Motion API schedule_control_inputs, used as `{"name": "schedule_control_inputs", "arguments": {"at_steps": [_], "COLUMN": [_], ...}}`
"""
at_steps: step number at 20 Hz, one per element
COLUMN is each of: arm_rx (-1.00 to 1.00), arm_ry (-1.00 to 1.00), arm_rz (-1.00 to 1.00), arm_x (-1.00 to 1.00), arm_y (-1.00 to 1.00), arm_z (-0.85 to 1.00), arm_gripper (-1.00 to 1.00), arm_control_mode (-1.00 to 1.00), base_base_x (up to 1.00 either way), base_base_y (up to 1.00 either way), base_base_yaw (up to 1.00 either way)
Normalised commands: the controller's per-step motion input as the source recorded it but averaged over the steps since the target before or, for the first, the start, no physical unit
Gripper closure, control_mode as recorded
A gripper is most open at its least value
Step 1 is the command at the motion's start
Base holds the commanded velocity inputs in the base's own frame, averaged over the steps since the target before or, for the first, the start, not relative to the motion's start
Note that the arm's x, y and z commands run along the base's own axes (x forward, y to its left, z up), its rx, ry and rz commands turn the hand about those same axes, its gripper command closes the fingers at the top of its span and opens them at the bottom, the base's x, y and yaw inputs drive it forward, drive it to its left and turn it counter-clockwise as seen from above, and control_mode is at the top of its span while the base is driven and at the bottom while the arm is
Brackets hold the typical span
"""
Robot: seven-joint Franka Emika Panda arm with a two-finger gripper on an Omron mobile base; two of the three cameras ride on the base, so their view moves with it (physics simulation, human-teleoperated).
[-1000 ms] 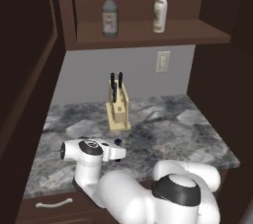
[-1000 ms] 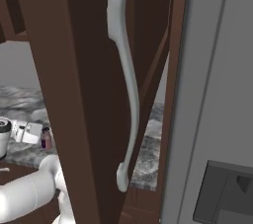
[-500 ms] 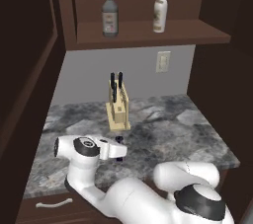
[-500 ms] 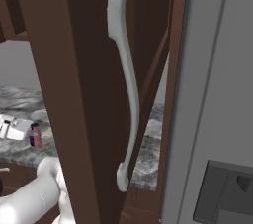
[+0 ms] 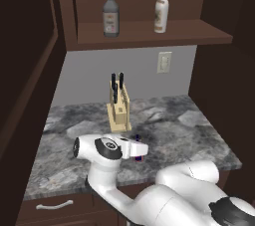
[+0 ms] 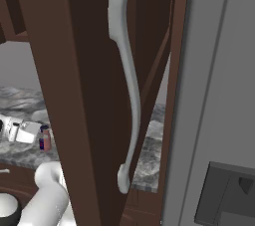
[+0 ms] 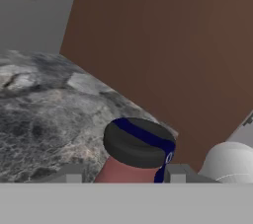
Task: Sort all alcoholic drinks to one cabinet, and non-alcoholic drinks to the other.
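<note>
Red small bottle (image 7: 129, 171) with dark cap, clamped between the gripper (image 7: 121, 174) fingers (image 7: 176, 172), above speckled grey stone counter (image 7: 44, 114).

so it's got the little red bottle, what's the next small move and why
Probably carry it on to the right, toward the other cabinet. In the hand view the red bottle with its dark cap sits between the hand's fingertips, apparently gripped, low over the granite. The clear glass bottle and the cream-white bottle already stand on the shelf above, so the bottle likely belongs in the other cabinet.
</note>
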Motion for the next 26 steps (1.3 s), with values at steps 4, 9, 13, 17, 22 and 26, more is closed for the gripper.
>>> {"name": "schedule_control_inputs", "arguments": {"at_steps": [4,9,13,17,22,26], "arm_rx": [0.0,0.01,0.04,0.08,0.08,0.11], "arm_ry": [0.0,0.0,0.0,0.03,0.13,0.16], "arm_rz": [0.1,0.18,0.25,0.27,0.21,0.2], "arm_x": [-0.39,-0.5,-0.53,-0.51,-0.45,-0.49], "arm_y": [-0.55,-0.45,-0.36,-0.29,-0.05,-0.03], "arm_z": [0.53,0.77,0.85,0.79,0.72,0.68], "arm_gripper": [1.0,1.0,1.0,1.0,1.0,1.0], "arm_control_mode": [-1.0,-1.0,-1.0,-1.0,-1.0,-1.0], "base_base_x": [0.0,0.0,0.0,0.0,0.0,0.0], "base_base_y": [0.0,0.0,0.0,0.0,0.0,0.0], "base_base_yaw": [0.0,0.0,0.0,0.0,0.0,0.0]}}
